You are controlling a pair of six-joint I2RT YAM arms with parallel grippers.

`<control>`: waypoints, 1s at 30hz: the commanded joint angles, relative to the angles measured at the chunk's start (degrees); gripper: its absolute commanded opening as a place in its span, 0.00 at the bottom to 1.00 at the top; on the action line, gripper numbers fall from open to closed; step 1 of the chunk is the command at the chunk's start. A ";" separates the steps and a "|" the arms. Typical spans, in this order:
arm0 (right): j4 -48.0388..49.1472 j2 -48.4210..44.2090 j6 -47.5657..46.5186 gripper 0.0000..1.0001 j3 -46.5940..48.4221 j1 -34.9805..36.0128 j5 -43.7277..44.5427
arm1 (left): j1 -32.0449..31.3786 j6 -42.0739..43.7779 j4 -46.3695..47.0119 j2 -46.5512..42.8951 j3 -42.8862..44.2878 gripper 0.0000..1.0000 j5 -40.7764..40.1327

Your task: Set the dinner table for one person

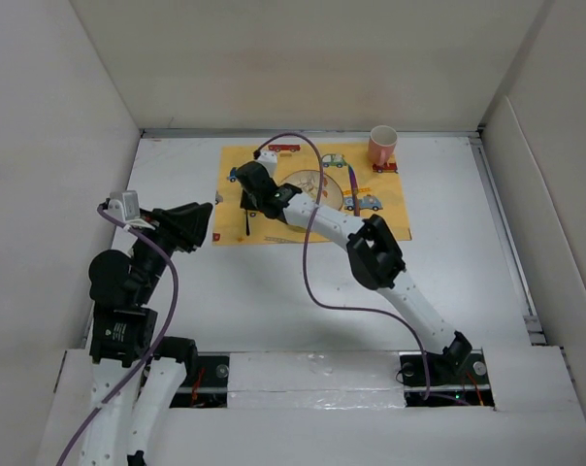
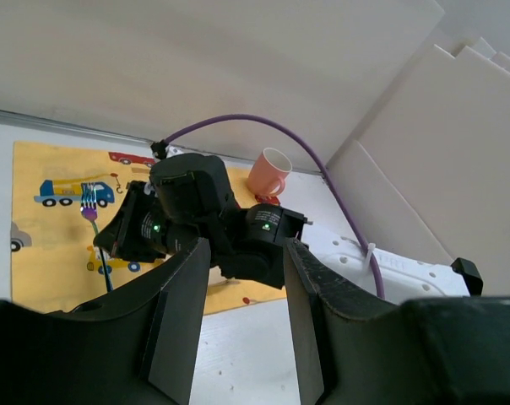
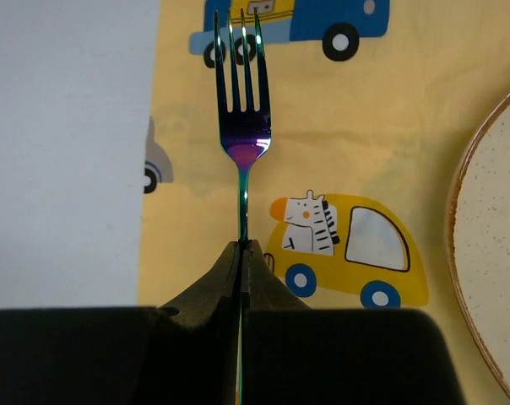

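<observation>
Off-white panels [image 1: 303,58] wall three sides — evenly lit, a metal strip [image 1: 177,132] along the back.

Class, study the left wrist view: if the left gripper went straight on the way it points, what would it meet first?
Most likely the off-white back wall, directly ahead of the left gripper, beyond the yellow placemat; depth is unclear.

White bench [image 1: 468,252], plain and flat
A broad, level, matte white surface, far larger than anything on it, walled by upright off-white panels [image 1: 303,58] along its far, left and right edges.
</observation>
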 commanded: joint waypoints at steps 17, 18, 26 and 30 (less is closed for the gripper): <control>0.89 2.30 4.14 0.00 1.91 -3.74 -1.98 | -0.21 0.65 5.37 2.50 -1.37 0.36 1.46; 0.71 2.47 4.22 0.00 1.92 -3.75 -1.99 | -0.21 0.56 5.46 2.50 -1.54 0.36 1.46; 1.32 3.36 4.58 0.08 1.22 -4.28 -2.51 | -0.21 0.82 5.64 3.03 -1.90 0.36 1.29; 2.81 1.78 4.66 0.25 -1.23 -4.28 -2.95 | -0.21 0.91 5.55 3.03 -2.25 0.36 0.84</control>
